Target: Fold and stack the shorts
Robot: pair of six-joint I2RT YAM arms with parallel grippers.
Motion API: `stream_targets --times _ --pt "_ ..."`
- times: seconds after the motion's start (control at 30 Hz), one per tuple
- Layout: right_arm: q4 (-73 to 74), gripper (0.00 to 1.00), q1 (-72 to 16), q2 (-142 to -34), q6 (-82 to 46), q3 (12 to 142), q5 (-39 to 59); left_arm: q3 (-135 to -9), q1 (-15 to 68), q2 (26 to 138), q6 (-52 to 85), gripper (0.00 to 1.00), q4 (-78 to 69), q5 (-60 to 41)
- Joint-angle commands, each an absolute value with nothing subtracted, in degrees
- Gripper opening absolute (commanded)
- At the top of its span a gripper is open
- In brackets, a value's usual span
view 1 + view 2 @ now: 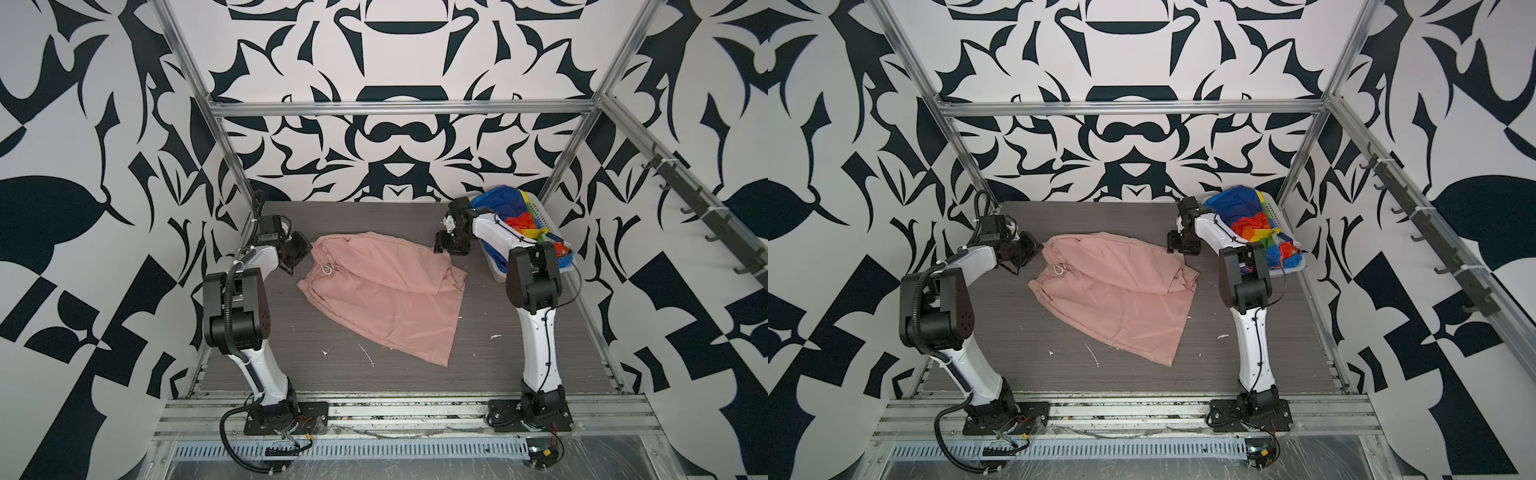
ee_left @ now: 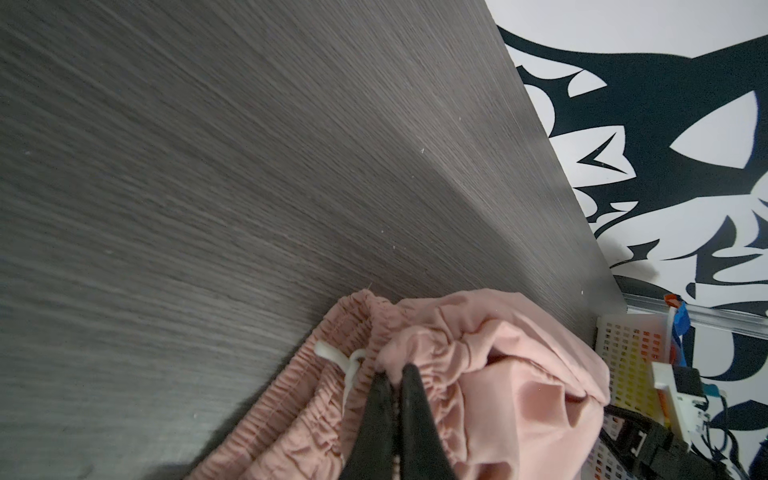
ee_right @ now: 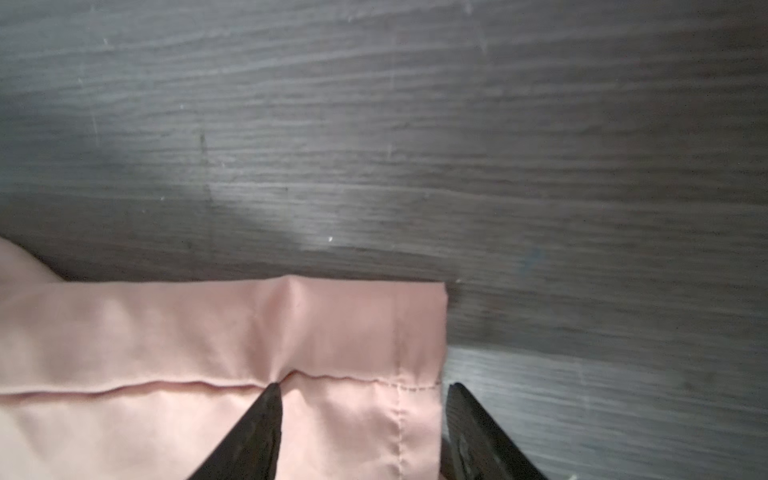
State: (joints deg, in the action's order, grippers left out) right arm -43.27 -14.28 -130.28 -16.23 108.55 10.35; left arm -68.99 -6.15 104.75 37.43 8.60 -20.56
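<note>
Left gripper (image 2: 397, 370) pinches salmon-pink shorts (image 2: 498, 374) at the waistband (drawstring (image 2: 332, 353) just beside); right gripper (image 3: 363, 388) spread, straddling the leg-hem corner.

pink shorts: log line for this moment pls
left gripper shut on pink shorts waistband | right gripper open at leg hem corner | shorts spread on table | rainbow shorts in basket

- The pink shorts (image 1: 386, 299) are soft, matt cloth with a bumpy waist.
- The rainbow shorts (image 1: 498, 199), far right, are smooth, shiny cloth.
- The basket (image 2: 623, 345) is white plastic with little holes.
- The table (image 1: 270, 353) looks like dark grey wood, matt, with fine lines.
- The frame bars (image 1: 399, 109) are silvery metal.
</note>
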Motion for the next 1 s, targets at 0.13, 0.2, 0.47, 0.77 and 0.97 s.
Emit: stream_targets --times 0.13,0.2,0.47,0.77,0.97 --pt "-42.81 0.62 -13.86 -132.04 -15.03 111.00 8.97 -70.09 -5.82 105.12 36.41 0.00 10.26 -20.30" --pt "-42.00 0.58 -13.83 -132.49 -15.53 111.08 9.87 -70.14 -5.87 105.11 36.39 0.00 10.37 -20.19" --pt "-39.69 0.11 -13.75 -133.42 -18.45 114.05 13.35 -70.17 -5.86 104.84 36.36 0.00 10.62 -20.38" --pt "-45.57 0.00 -8.08 -135.06 -22.29 144.84 16.28 -78.05 -7.53 106.29 37.58 0.00 12.78 -21.62" --pt "-41.65 0.00 -3.21 -138.01 -28.01 154.66 25.07 -88.49 -8.26 111.03 39.47 0.00 13.62 -22.25"
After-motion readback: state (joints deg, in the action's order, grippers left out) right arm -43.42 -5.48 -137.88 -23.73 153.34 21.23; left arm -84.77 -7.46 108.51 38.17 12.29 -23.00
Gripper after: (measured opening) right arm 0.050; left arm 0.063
